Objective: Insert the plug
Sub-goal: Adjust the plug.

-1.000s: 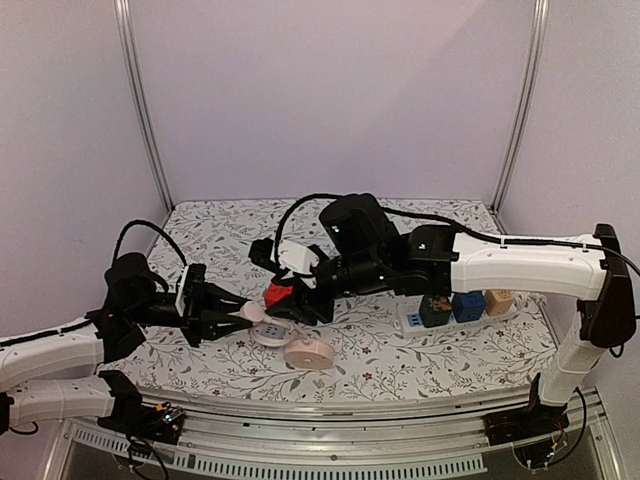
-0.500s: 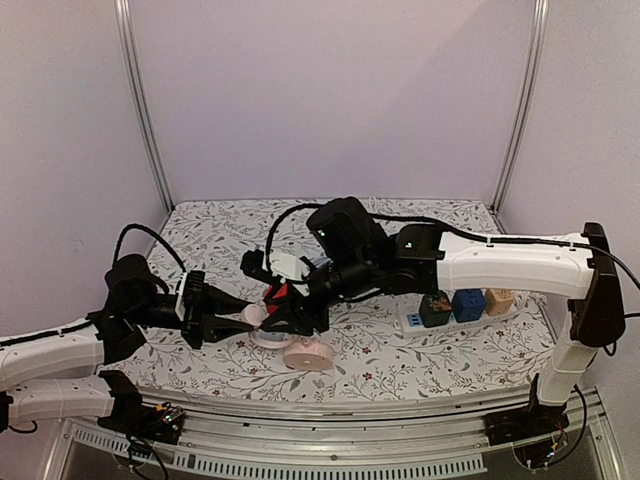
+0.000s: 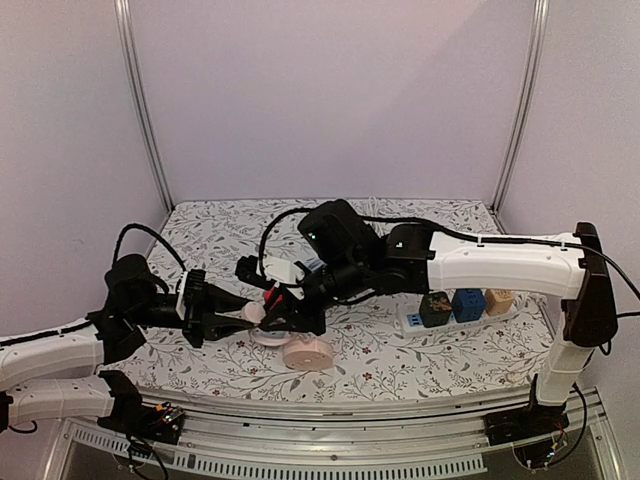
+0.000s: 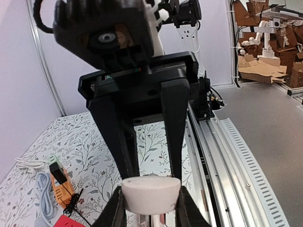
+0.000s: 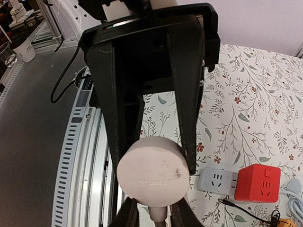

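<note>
The round plug was not in any socket yet. It hung in the air above the table's front part, held from one side. The left gripper squeezed its smooth, pale head. The right gripper was still closing on the thin neck under it. I think all the pushing-in was left to do. Below lay a flat grey power strip, touching a shiny red cube, on the flowery cloth.

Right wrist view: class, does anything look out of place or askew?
Nothing spilled or broken. The round plug in the left gripper sits beside the grey socket, not over it; a thin black cable strays loose by the red cube.
</note>
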